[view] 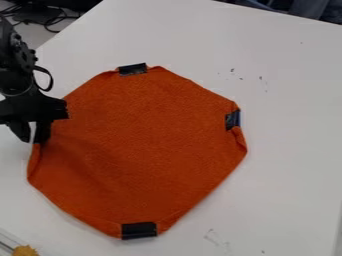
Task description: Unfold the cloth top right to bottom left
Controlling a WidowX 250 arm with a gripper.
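orange cloth (137, 150): laid out on the white table (287, 165), to the right of the gripper (32, 140); mostly flat, many-sided in outline, with its edge turned in at the right side and gathered at the left
gripper: at the cloth's left edge, directed downward; its fingers stand slightly apart, a narrow pale gap between them, with no hold on the fabric apparent from where i stand
unfolding step: judged to be the closing stage, since the main layer appears spread toward the bottom left
next move: if the layer is accepted as spread, lift the gripper clear, keeping the gap, so that the tips do not drag the left edge back; the gathered edge may need a light outward pull
cloth patches: three dark pieces, at the upper edge (132, 69), the right edge (232, 120) and the lower edge (139, 230); no brand, label or lettering that i can read on them
table marks: small dark specks and faint scuffs, none legible as writing
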